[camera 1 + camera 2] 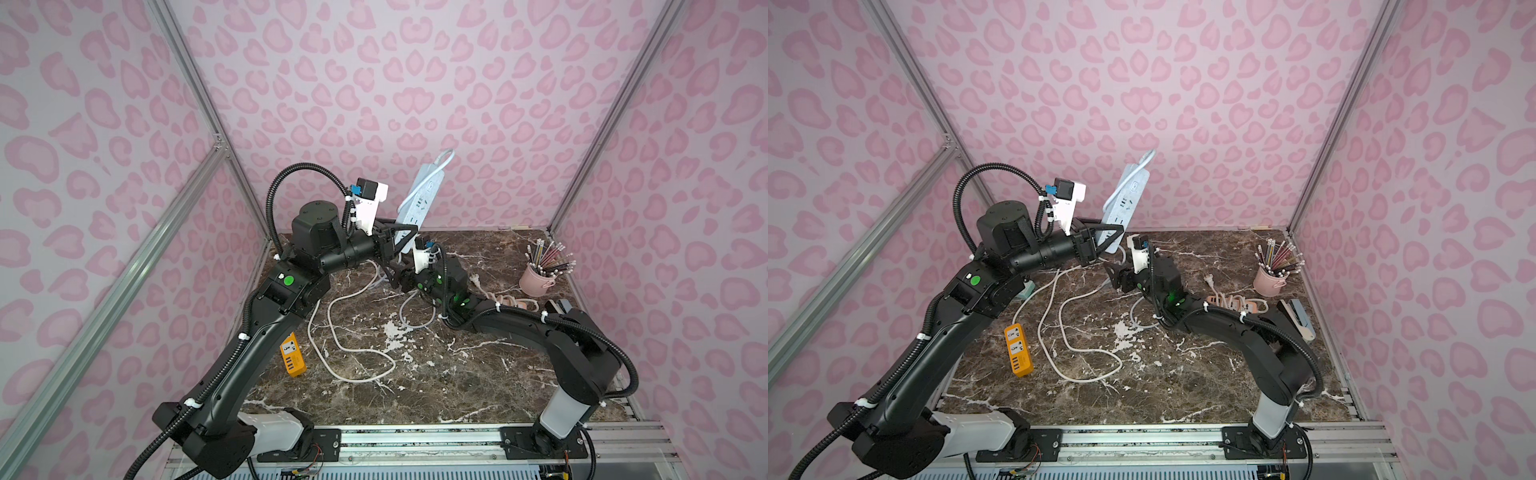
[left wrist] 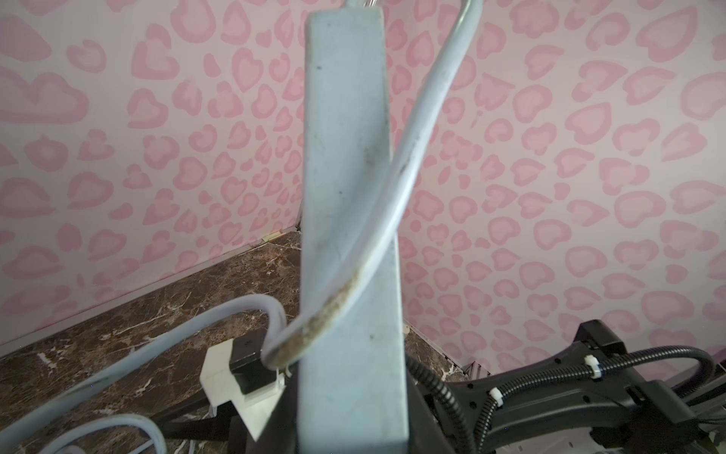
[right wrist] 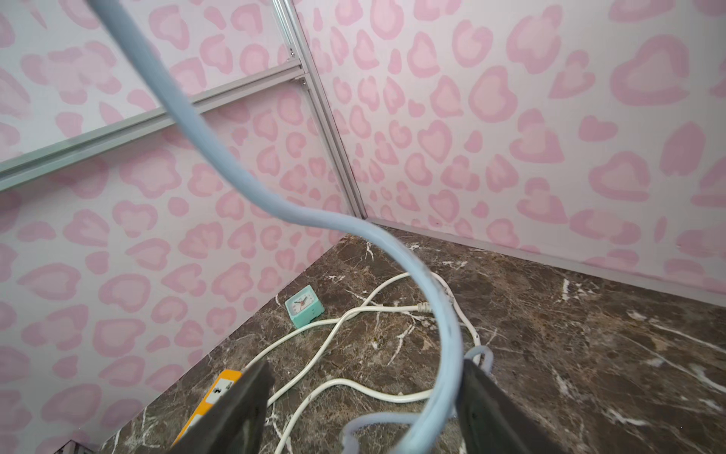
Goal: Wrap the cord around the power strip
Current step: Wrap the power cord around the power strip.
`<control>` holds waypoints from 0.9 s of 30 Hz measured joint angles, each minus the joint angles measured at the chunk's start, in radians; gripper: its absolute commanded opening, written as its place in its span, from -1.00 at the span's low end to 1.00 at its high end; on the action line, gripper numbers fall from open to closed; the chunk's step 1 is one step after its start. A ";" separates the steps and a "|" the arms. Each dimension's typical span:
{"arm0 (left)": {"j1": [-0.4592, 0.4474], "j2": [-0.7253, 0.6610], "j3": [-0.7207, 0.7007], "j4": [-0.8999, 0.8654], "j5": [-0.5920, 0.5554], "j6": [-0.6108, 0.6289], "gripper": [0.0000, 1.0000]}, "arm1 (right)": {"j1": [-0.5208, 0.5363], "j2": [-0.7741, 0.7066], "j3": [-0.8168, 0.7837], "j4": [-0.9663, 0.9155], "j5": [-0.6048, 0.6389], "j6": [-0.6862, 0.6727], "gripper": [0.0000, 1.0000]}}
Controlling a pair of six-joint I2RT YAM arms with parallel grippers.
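My left gripper (image 1: pixel 402 236) (image 1: pixel 1105 237) is shut on the lower end of the pale blue power strip (image 1: pixel 420 193) (image 1: pixel 1126 193). The strip is held off the table, tilted up toward the back wall. In the left wrist view the cord (image 2: pixel 416 149) crosses the strip's (image 2: pixel 345 118) back diagonally. It leaves the strip's top end as a loop (image 1: pixel 447 159). Just below, my right gripper (image 1: pixel 395 277) (image 1: pixel 1113 275) (image 3: pixel 367 365) stands open. The pale blue cord (image 3: pixel 353 232) passes between its fingers, resting against one finger (image 3: pixel 483 397).
An orange power strip (image 1: pixel 293 353) (image 1: pixel 1018 349) with a long white cord (image 1: pixel 361 378) lies on the marble table (image 1: pixel 457 386). A pink cup of pencils (image 1: pixel 536 278), a peach power strip (image 1: pixel 1237 303) and a stapler (image 1: pixel 1298 316) sit at the right. A mint clock (image 3: pixel 304 306) sits by the left wall.
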 measured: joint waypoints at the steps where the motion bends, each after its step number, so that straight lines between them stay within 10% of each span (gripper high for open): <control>1: 0.000 -0.002 0.000 0.000 0.004 0.001 -0.93 | -0.002 0.029 0.025 0.000 0.006 0.008 0.29; 12: 0.104 -0.017 0.015 -0.043 -0.019 0.097 -0.93 | -0.051 0.007 -0.010 -0.002 0.045 0.051 -0.95; 19: 0.360 -0.011 -0.028 -0.053 0.011 0.158 -0.93 | -0.161 -0.237 -0.285 -0.095 0.144 -0.039 -1.00; 27: 0.392 0.027 -0.083 -0.061 0.089 0.211 -0.93 | -0.194 -0.334 -0.294 -0.184 0.113 -0.107 -1.00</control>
